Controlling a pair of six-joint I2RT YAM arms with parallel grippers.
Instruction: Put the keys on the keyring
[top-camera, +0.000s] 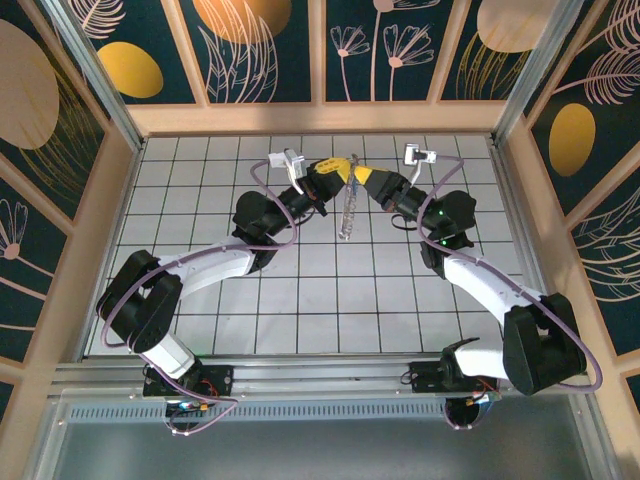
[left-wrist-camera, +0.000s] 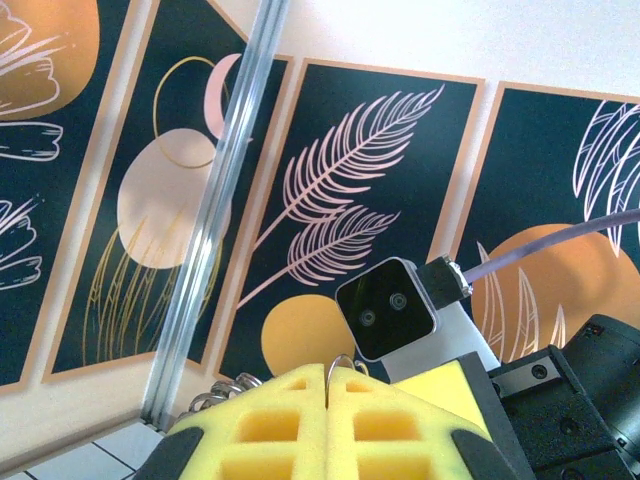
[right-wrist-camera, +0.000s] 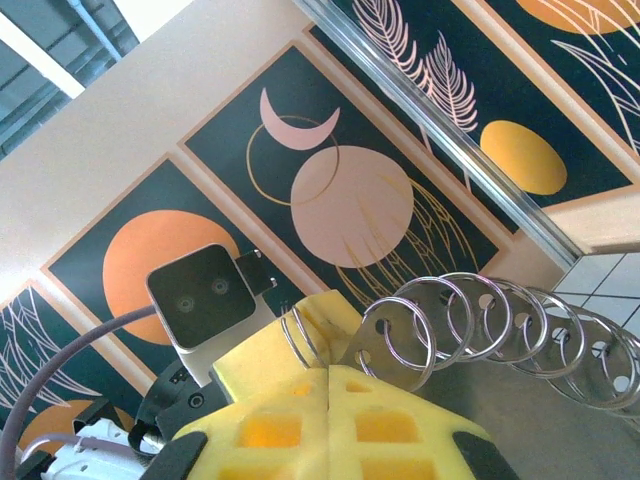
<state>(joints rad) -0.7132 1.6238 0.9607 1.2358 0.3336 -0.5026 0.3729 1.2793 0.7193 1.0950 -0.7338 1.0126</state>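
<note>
1. Both arms meet above the bench (top-camera: 200, 200), near the middle of its far edge. The keyring (top-camera: 347, 212) dangles between them, its tail dropping toward the tiles; I can't tell if it touches.
2. Left gripper (top-camera: 337, 168): yellow pads pressed together, with a thin wire loop poking out of the seam. It's pinching the keyring by a sliver.
3. Right gripper (top-camera: 363, 177): pads pressed together too, nipping one link at its edge while the other rings fan off to the side.
4. The key? Too small to tell whether it sits in that pinch.
5. Danger one: both holds look shallow. Pull the arms apart and the wire could pop free, dropping the keyring onto the bench.
6. Danger two: the tips are almost touching. A twist here could bump pad on pad and shift the link.
</note>
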